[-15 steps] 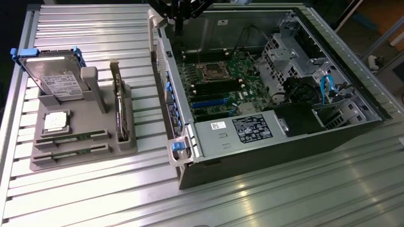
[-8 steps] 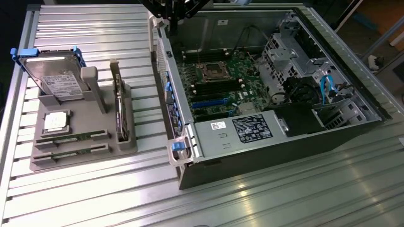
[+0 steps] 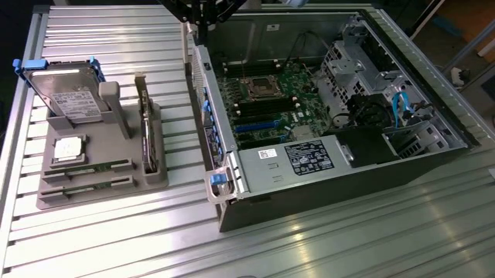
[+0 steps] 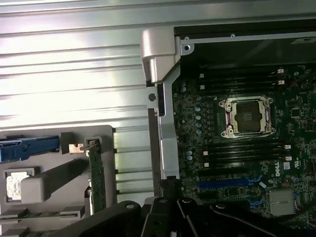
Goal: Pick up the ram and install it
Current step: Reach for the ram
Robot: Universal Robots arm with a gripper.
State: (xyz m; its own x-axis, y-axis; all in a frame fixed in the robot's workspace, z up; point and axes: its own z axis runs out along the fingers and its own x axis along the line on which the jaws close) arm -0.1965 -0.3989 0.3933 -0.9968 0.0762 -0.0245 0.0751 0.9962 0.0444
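Note:
Two narrow green ram sticks lie flat in the front slots of a grey holder (image 3: 108,197), one (image 3: 87,168) just behind the other (image 3: 85,188); I cannot tell which is the task's ram. In the wrist view one stick (image 4: 44,215) shows at the holder's edge. My gripper (image 3: 203,20) hangs high over the back left corner of the open computer case (image 3: 433,165), far from the sticks, shut with nothing in it. Its dark body (image 4: 182,217) shows in the wrist view. Black memory slots (image 3: 267,107) (image 4: 242,153) flank the processor socket (image 3: 259,87) (image 4: 247,116).
The holder also carries a hard drive in a blue bracket (image 3: 66,92) (image 4: 29,148), an upright dark expansion card (image 3: 147,136) (image 4: 95,173) and a small square chip (image 3: 68,147). The case's raised side wall (image 3: 203,121) stands between holder and motherboard. The ribbed metal table (image 3: 348,231) surrounds everything.

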